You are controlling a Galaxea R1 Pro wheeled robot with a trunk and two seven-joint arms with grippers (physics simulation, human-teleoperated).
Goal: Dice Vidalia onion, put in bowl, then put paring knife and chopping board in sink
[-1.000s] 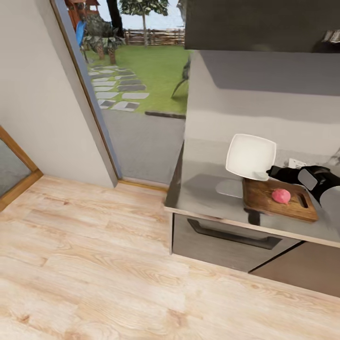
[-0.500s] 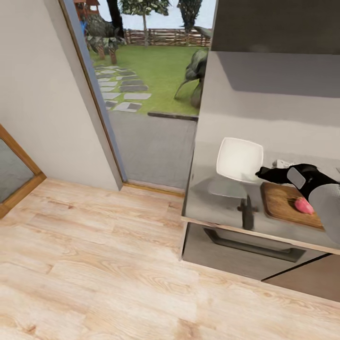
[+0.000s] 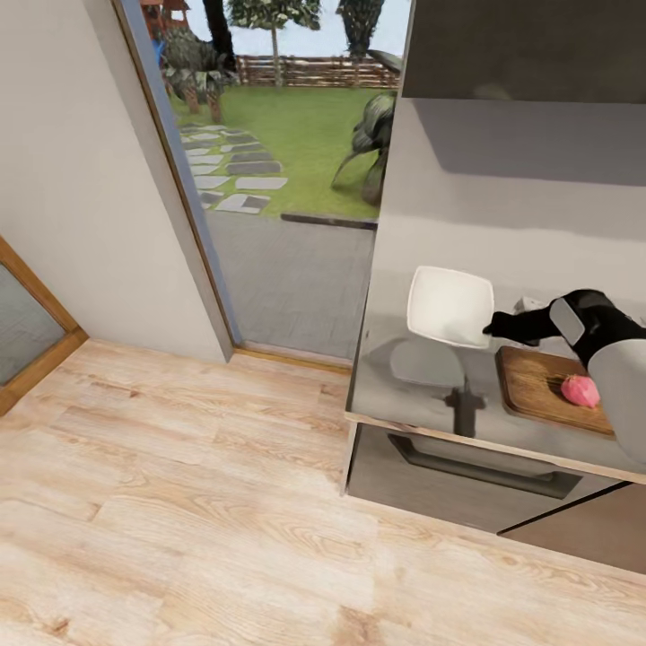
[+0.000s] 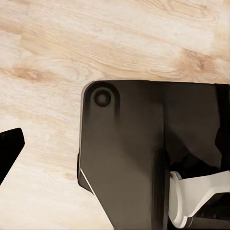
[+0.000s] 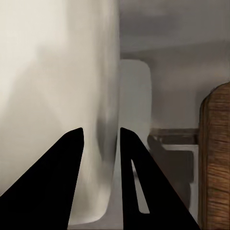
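Note:
The white bowl [image 3: 449,306] hangs tilted just above the glossy grey countertop [image 3: 384,386], its reflection beneath it. My right gripper [image 3: 491,328] is shut on the bowl's near rim. In the right wrist view the fingers [image 5: 72,177] straddle the bowl's [image 5: 52,72] edge. The brown chopping board [image 3: 543,384] lies to the bowl's right with the pink onion [image 3: 580,390] whole on it, partly behind my right forearm. The board's end [image 5: 216,158] shows past my right gripper [image 5: 100,129]. The sink and paring knife are out of view.
Grey cabinets with a dark bar handle [image 3: 480,465] stand under the worktop's end. An open doorway [image 3: 287,179] leads to a garden on the left. Light wood floor [image 3: 179,502] spreads in front. The left wrist view shows my black base [image 4: 129,153] over the floor.
The whole view swung left between the oldest frame and the middle one. Since then my right gripper and the bowl have edged slightly left; the onion stays on the board.

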